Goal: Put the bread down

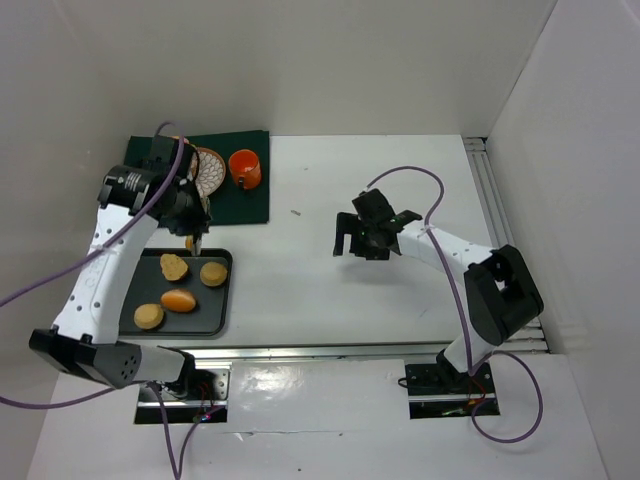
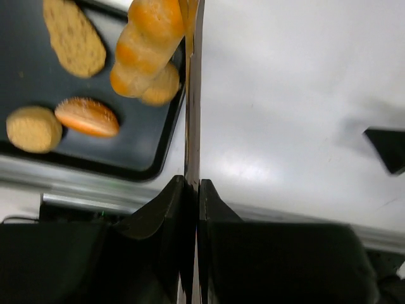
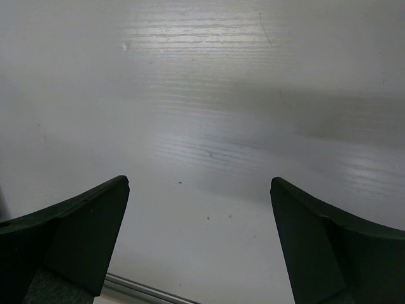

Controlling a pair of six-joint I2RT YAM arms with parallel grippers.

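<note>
Left gripper (image 2: 192, 190) pinching one bread roll (image 2: 147, 38) above the far edge of the tray (image 2: 142, 136).
Best lowered onto the plate on the green mat before release; right gripper (image 3: 199, 183) stands open, well apart from it.

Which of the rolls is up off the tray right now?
The long golden roll, pinched at the tips of the left end effector and hanging above the black tray. The other four rolls all lie flat on the tray.

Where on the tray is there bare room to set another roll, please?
The tray is bare at its near right corner, beside the middle roll, and at its far left corner. Its far middle and right are crowded: the oval roll and round roll lie by the left gripper, which holds a fifth roll.
</note>
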